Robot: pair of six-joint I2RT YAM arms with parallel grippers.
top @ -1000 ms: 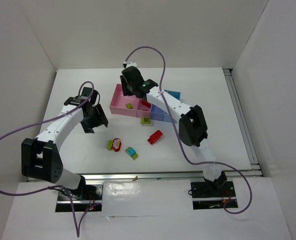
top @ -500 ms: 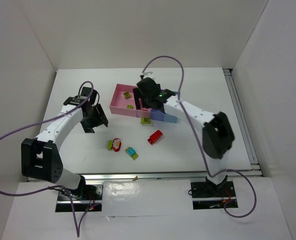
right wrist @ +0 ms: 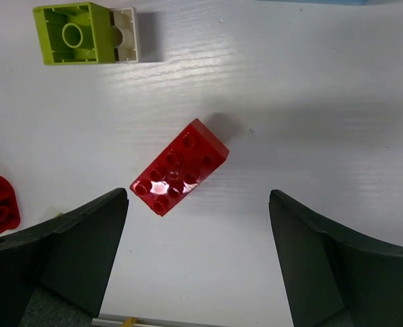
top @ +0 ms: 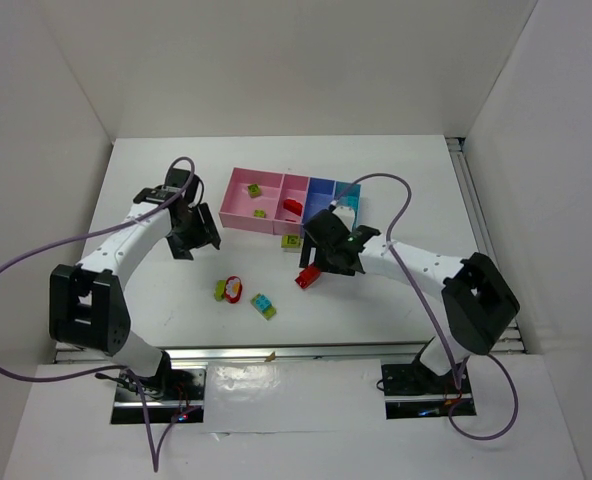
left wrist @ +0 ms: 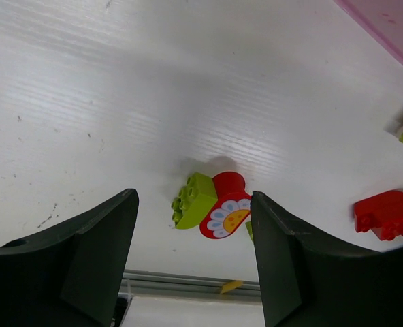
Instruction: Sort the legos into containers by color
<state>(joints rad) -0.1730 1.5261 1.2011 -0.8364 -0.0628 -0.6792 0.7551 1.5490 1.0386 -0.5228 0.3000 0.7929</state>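
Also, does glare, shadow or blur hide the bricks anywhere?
Right wrist: the red brick is sharp, with small glints on its studs and a soft shadow beside it. Left wrist: a grey shadow lies across the table, yet the lime brick is clear. Top external: even light, bricks small.

legos (top: 310, 273) scattered, some binned; containers (top: 239, 206) — joined row

Bright even light, soft shadows, wrist views' edges perhaps blurred.

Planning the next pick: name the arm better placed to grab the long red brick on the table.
Right. The right pincer, open, hangs directly over the red brick; the left pincer sits off beside the pink bin.
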